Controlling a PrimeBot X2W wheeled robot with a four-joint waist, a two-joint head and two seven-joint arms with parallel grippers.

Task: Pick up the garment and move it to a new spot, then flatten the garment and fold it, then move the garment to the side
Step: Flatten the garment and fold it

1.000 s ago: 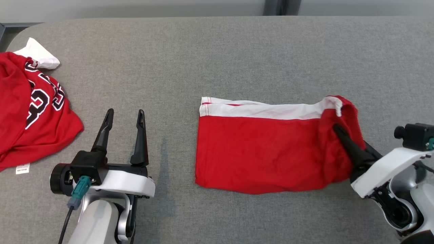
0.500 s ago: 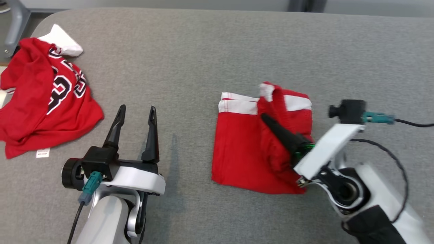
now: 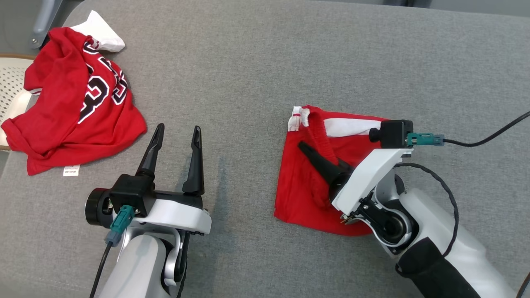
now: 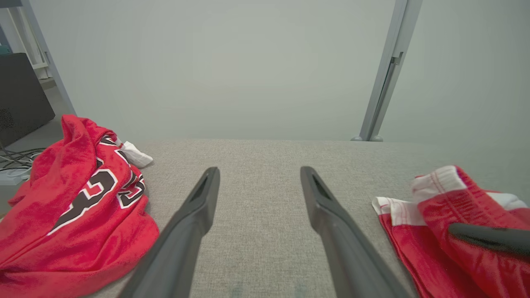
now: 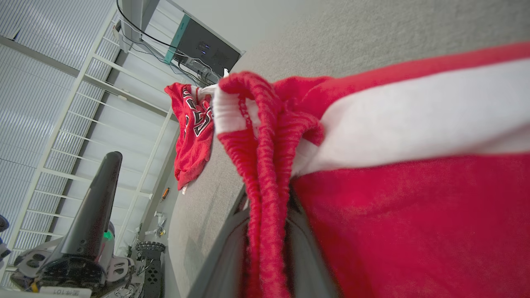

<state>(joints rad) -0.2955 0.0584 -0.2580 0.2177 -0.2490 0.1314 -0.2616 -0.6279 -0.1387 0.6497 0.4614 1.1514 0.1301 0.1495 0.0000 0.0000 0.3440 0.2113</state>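
The garment [image 3: 296,198], red shorts with a white band, lies on the grey table [image 3: 256,62], its right part folded over to the left. My right gripper [image 3: 313,154] is opening to let go of the ribbed red edge above the garment's left edge. In the right wrist view the ribbed edge [image 5: 265,174] runs between the two fingers of the right gripper [image 5: 267,244]. My left gripper [image 3: 178,129] stands open above bare table left of the garment, nothing between its fingers. The left wrist view has the left gripper [image 4: 258,171] with the garment [image 4: 408,244] at its right.
A crumpled red jersey [image 3: 83,111] with black and white numbers lies at the table's far left, a white cloth [image 3: 101,37] at its top. A pale perforated seat [image 3: 10,82] stands beyond the table's left edge. Bare table stretches between jersey and garment.
My right gripper has carried the garment's right edge leftward across the garment, halving its width. The head camera has shifted too. The left gripper stays open in place.
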